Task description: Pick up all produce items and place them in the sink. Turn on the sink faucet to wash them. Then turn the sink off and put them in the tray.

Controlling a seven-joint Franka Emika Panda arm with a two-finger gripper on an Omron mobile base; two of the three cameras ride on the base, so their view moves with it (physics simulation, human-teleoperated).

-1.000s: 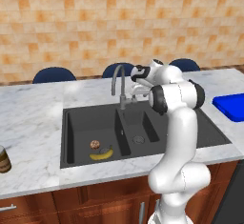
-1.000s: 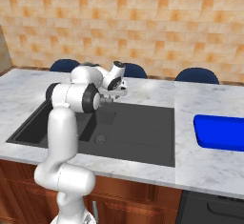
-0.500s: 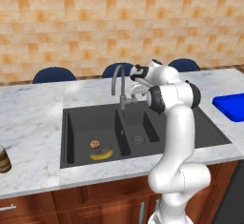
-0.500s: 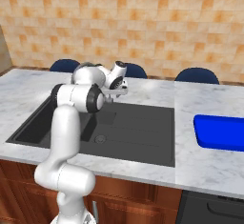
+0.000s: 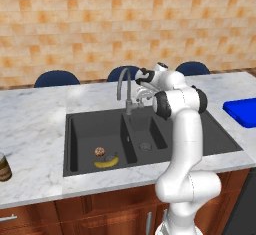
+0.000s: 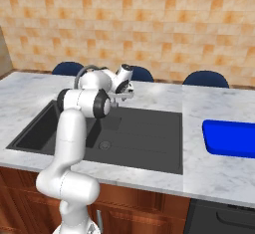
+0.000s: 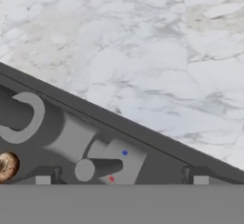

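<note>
The yellow banana (image 5: 106, 162) and the small brown ball (image 5: 99, 152) lie together on the floor of the left basin of the dark sink (image 5: 85, 129). My gripper (image 5: 141, 96) hangs open just above the base of the gooseneck sink faucet (image 5: 124, 86), at the sink's back rim. Looking along the hand, the faucet's small lever handle (image 7: 95, 168) sits between my open gripper's (image 7: 121, 180) two tips, with the spout's end (image 7: 23, 118) and the brown ball (image 7: 6, 166) to the left. The blue tray (image 5: 243, 112) rests on the counter far right.
A dark brown jar (image 5: 4, 167) stands near the counter's front left edge. White marble counter (image 7: 157, 51) runs behind the sink, with blue chair backs (image 5: 56, 78) beyond it. From the right side, my gripper (image 6: 121, 96) is at the sink's (image 6: 144, 133) back rim, and the tray (image 6: 231, 137) lies far right.
The hand has crept slightly closer to the faucet base. Its jaws stay open, and the banana and ball have not moved.
</note>
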